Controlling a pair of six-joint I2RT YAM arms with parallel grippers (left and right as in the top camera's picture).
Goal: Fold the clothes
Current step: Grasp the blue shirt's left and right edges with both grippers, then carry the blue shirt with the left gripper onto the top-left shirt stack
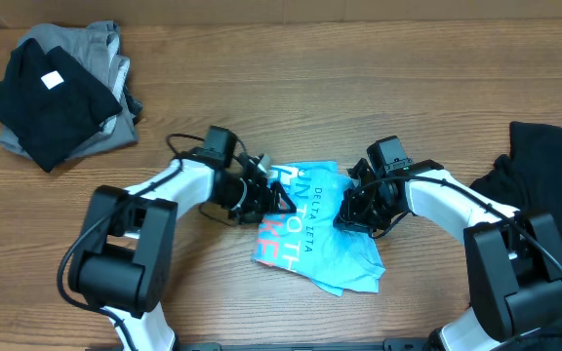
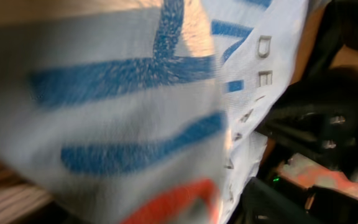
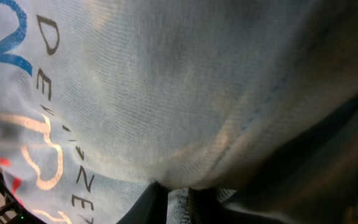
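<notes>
Between folded pile (image 1: 52, 93) and black shirt (image 1: 544, 161), right jaws pinch blue T-shirt (image 1: 315, 234); cloth hides left jaws.

The light blue T-shirt (image 1: 332, 255) bears white and pink-red lettering. The black T-shirt (image 1: 37, 109) has a white label; the grey T-shirt (image 1: 100, 44) is plain. The worktop (image 1: 359, 78) is brown woodgrain.

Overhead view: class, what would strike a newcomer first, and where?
The lettered light blue T-shirt lies bunched mid-table, the left pincer at one edge, the right pincer at the other. A stack of black and grey shirts sits top-left; a black garment at the right edge.
</notes>
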